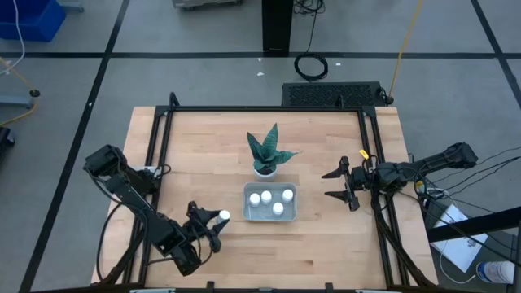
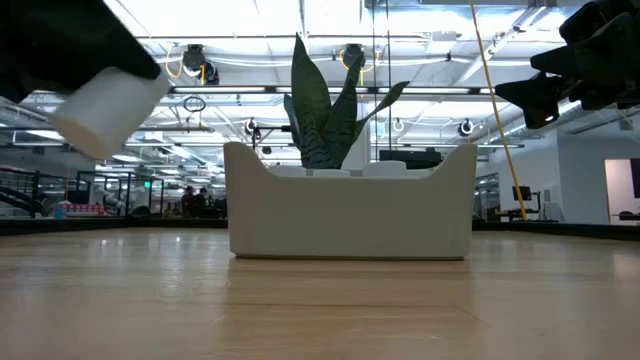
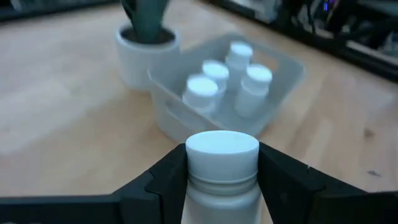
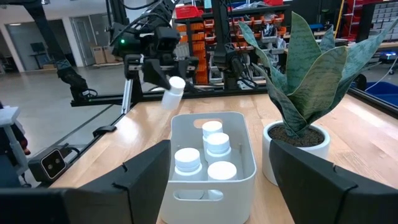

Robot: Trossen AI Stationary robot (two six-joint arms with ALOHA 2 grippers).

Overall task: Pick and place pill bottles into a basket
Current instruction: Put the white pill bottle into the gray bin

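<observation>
Basket [image 1: 250, 213] sits at tabletop [image 1: 326, 244] center below plant pot [image 1: 264, 171], four pill bottles [image 1: 278, 208] upright inside. Left gripper [image 1: 213, 227], lower left, fingers clamped on fifth bottle [image 1: 223, 216], raised off the tabletop. Right gripper [image 1: 335, 184], right of basket, fingers apart, empty.

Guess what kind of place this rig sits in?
Likely a robotics lab or workshop hall: behind the wooden table stand orange parts bins, rows of ceiling lights run far back, and cables lie on the grey floor.

Five pill bottles [image 1: 266, 201], one basket [image 1: 248, 214], one potted plant [image 1: 266, 155], apparently two grippers [image 1: 205, 228].
</observation>
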